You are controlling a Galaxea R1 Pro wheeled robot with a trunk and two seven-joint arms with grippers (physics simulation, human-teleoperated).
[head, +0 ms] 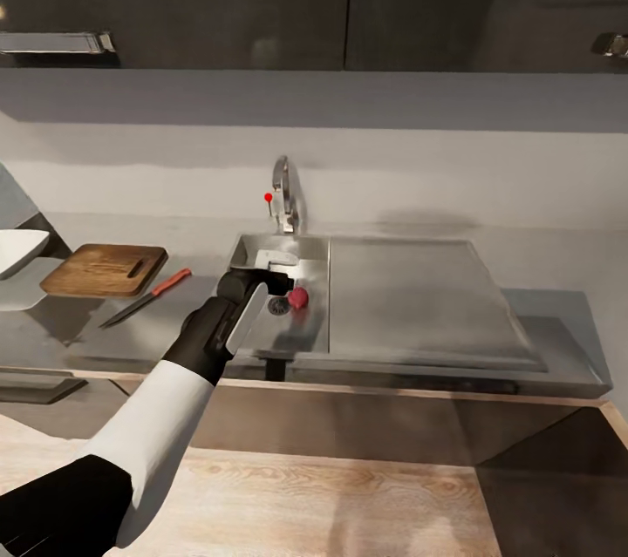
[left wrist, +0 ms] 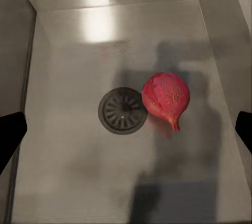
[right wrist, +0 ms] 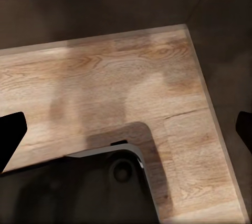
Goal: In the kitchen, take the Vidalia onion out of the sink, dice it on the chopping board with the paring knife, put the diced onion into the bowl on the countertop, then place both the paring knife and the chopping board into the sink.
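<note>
From the head view, the left arm reaches out over the sink [head: 262, 265], its left gripper [head: 272, 280] hanging above the basin. Just beyond the gripper, on the basin floor, lies the Vidalia onion [head: 299, 297], touching nothing but the steel and sitting right beside the round drain [head: 278, 305]. The tap [head: 283, 195] with its red knob stands past the gripper at the back edge, and the flat drainboard [head: 406, 300] stretches away on the gripper's right. Well off to the gripper's left, on the countertop [head: 183, 317], rest the chopping board [head: 105, 269] and, just beside it, the paring knife [head: 146, 297] — blade pointing toward the robot. Further left again sits the bowl [head: 17, 250], cut by the picture's edge; nothing shows inside it.

In the left wrist view the left gripper [left wrist: 126, 129] is spread wide, a dark fingertip [left wrist: 10, 134] at each side, with the onion [left wrist: 166, 97] and drain [left wrist: 123, 110] between them, below — nothing gripped.

In the right wrist view the right gripper [right wrist: 126, 129] is likewise spread wide and empty, over a wooden floor [right wrist: 157, 87] and part of the robot's dark base [right wrist: 79, 192].
</note>
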